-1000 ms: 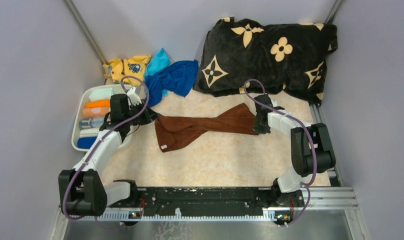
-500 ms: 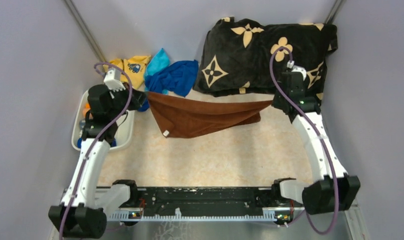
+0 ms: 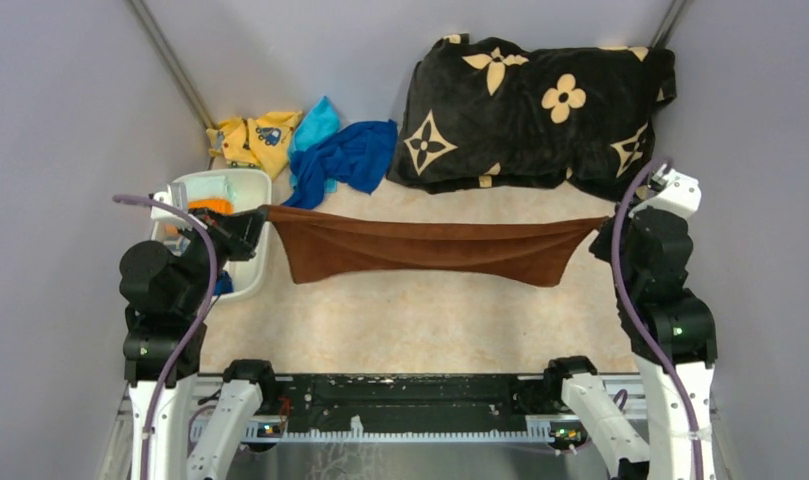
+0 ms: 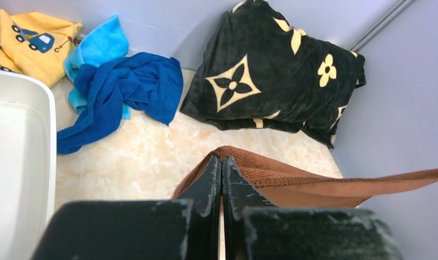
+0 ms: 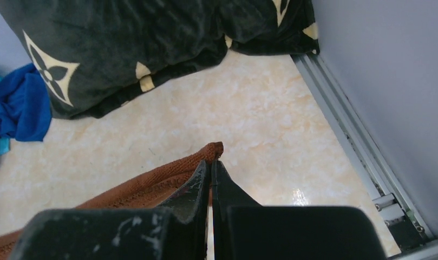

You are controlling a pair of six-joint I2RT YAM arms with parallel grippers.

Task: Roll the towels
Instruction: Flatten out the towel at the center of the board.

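Note:
A brown towel (image 3: pixel 430 250) hangs stretched in the air between my two grippers, sagging a little in the middle above the table. My left gripper (image 3: pixel 257 215) is shut on its left corner (image 4: pixel 235 153). My right gripper (image 3: pixel 602 226) is shut on its right corner (image 5: pixel 215 149). A blue towel (image 3: pixel 345 158) lies crumpled at the back left, also in the left wrist view (image 4: pixel 124 89), with a light blue cloth (image 3: pixel 316 122) and a yellow printed cloth (image 3: pixel 252 138) beside it. A large black towel with cream flowers (image 3: pixel 540 105) lies at the back right.
A white bin (image 3: pixel 242 184) holding rolled towels stands at the left, partly behind my left arm. Grey walls close in the left, back and right. A metal rail (image 5: pixel 357 157) runs along the table's right edge.
Both arms have lifted and pulled apart, left to the left and right to the right. The brown towel went from bunched on the table to stretched taut in the air.

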